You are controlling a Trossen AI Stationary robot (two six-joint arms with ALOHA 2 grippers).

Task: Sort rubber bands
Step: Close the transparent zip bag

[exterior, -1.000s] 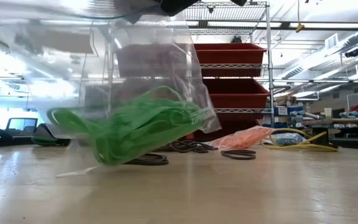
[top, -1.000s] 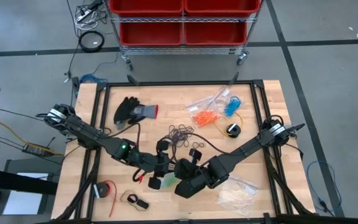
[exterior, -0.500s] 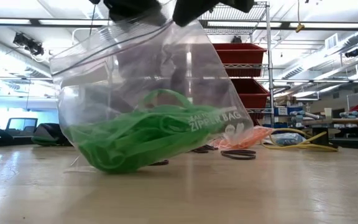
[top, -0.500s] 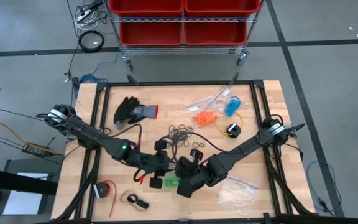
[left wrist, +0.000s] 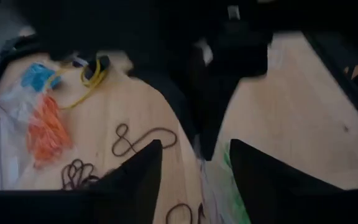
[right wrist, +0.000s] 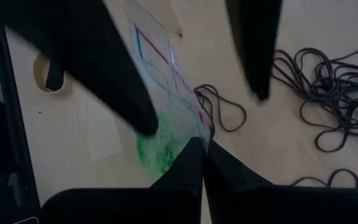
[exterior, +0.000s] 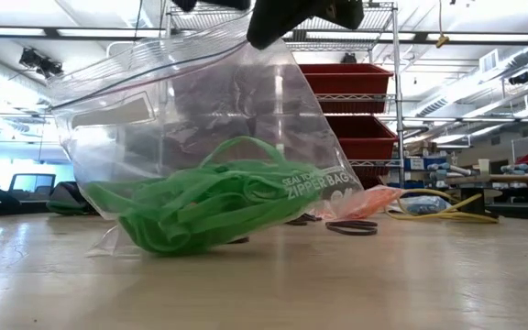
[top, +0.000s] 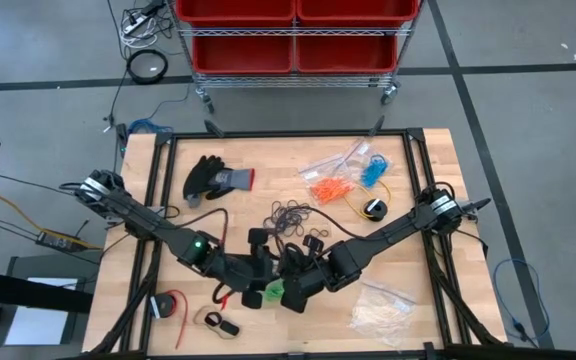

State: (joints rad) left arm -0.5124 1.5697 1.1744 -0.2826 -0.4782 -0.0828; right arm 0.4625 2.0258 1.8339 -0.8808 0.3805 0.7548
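Since a second ago your left gripper has opened wider near the clear zipper bag: its fingers now stand apart, nothing between them. The bag has dropped and settled; its bottom with the green rubber bands now rests on the bench, near the front edge, about mid-width. The right gripper is unchanged, fingers pinched together on the bag's top edge, holding it up from above.

Around it: loose black rubber bands lie mid-bench just behind both grippers, some within the right wrist view. Orange rubber bands and blue rubber bands sit in clear bags toward the back right. A yellow cable loops beside them. A black glove lies toward the back left, a bag of whitish pieces at the front right corner.

Both arms crowd over the bag from above, hiding most of it in the high view.

The bag is thin, glossy, wrinkled film; the bands are flat, limp loops in a tangled heap.
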